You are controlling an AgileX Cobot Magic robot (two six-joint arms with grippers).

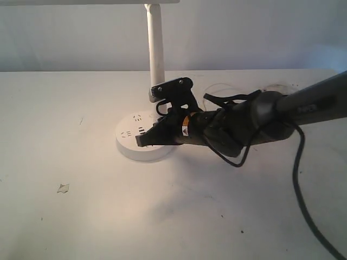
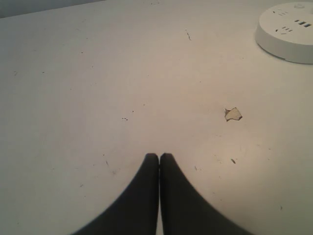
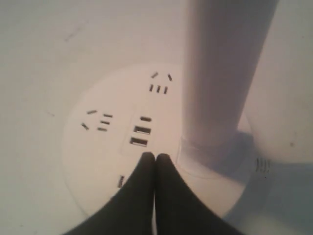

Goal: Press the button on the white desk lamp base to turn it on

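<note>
The white desk lamp base (image 1: pixel 130 147) sits on the table left of centre, with its slim pole (image 1: pixel 155 49) rising behind it. My right gripper (image 1: pixel 142 141) reaches across from the right, shut, with its tips just above the base top. In the right wrist view the shut fingertips (image 3: pixel 155 156) are moving just below the USB slots (image 3: pixel 140 136), beside the pole (image 3: pixel 220 73) and over the base (image 3: pixel 93 156). The button is hidden, and no ring outline shows. My left gripper (image 2: pixel 159 156) is shut on nothing over bare table, far from the base (image 2: pixel 288 32).
A warm glow lies on the table around the base. A small torn scrap (image 1: pixel 63 188) (image 2: pixel 233 114) lies on the table near the left gripper. A black cable (image 1: pixel 298 179) trails from the right arm to the front right. Thin cord loops (image 1: pixel 222 89) lie behind the arm.
</note>
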